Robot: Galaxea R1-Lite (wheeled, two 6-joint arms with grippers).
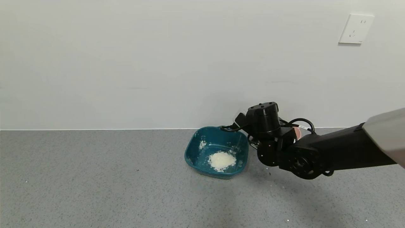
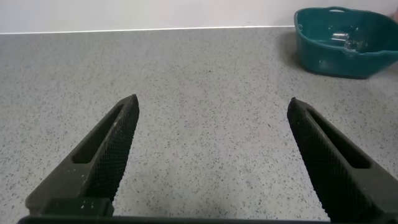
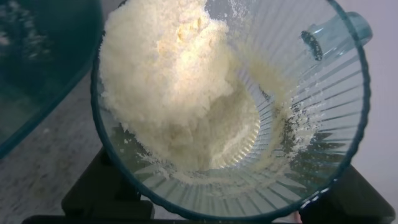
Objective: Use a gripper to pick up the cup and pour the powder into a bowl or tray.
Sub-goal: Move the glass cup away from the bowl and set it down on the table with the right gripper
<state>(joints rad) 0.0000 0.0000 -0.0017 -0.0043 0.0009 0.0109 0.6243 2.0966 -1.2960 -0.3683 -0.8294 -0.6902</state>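
Cup (image 3: 292, 124) (unseen from the head camera) sits clamped in right gripper (image 3: 217, 205) beside basin (image 1: 218, 133).

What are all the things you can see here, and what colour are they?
Basin: one, dark teal, on the grey counter by the wall.
Powder: white; one pile in the basin, more in the cup.
Cup: one, clear blue-green, ribbed, in the right gripper, next to the basin.
Counter: one, grey, speckled.
Wall socket: one, white, high on the wall.
Right gripper: black, just right of the basin, holding the cup.
Left gripper: black, open, well above bare counter, away from the basin.
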